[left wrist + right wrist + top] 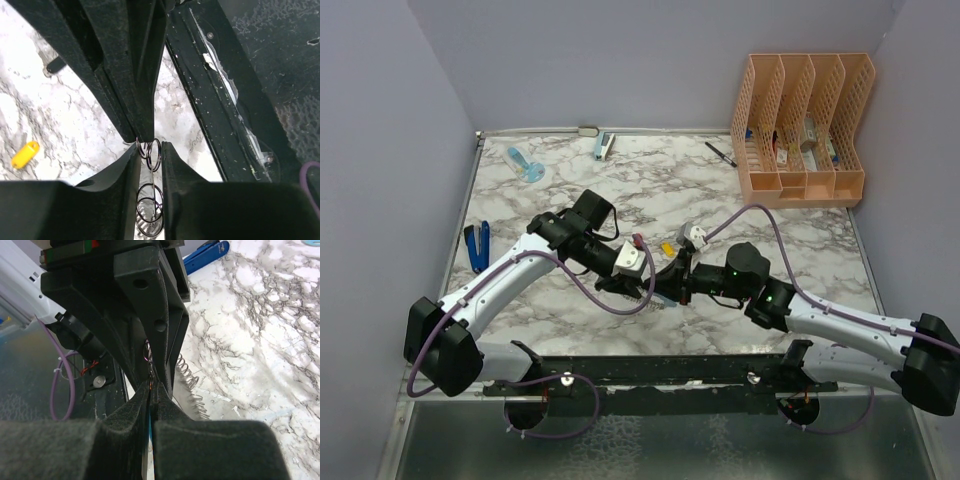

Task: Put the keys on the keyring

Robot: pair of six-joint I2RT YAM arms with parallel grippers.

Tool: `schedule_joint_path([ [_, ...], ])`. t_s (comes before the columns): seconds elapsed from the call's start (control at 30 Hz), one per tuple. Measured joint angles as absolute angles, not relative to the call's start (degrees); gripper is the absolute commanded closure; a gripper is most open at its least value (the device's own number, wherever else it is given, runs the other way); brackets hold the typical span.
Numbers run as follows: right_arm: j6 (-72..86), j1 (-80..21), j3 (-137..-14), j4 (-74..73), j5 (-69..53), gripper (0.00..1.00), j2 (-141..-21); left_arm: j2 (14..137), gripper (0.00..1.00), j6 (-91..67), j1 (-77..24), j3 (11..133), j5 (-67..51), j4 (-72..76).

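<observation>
My right pincer point(151, 390) is shut tight on the keyring point(149, 210), mid-table by the near edge. My left pincer point(151, 148) is nearly shut on its wire too. I should hold steady and pry gently (the yellow key point(25, 154) lies just beyond, on the far side).

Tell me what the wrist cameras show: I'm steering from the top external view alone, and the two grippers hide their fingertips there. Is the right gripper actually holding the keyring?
Observer: Yes. The right gripper is pinched shut on a thin wire of the keyring.
Operator: And the left one?
Observer: The left gripper has the keyring's wire in its narrow gap; whether it clamps it I cannot tell.
Operator: Any key threaded on?
Observer: Not the yellow key; it lies loose on the marble table, apart from the keyring.
</observation>
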State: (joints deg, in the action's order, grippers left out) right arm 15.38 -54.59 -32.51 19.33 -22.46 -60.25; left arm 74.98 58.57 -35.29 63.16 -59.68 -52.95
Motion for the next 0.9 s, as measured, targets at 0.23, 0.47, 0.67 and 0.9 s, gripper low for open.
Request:
schedule_joint_path([
  [0.23, 15.4, -54.7, -32.5, 19.3, -21.7, 0.99, -59.6, 75.0, 1.0, 58.5, -35.4, 63.1, -60.2, -52.7],
  [0.47, 15.5, -54.7, -32.5, 19.3, -21.6, 0.99, -59.5, 75.0, 1.0, 58.2, -35.4, 63.1, -60.2, -52.7],
  [0.67, 16.3, -54.8, -31.9, 19.3, -21.0, 0.99, -58.1, 75.0, 1.0, 57.3, -35.4, 63.2, -61.0, -52.0],
  [0.9, 16.3, -54.8, -31.3, 19.3, -20.3, 0.99, -56.6, 75.1, 1.0, 55.7, -35.6, 63.3, -61.9, -50.6],
])
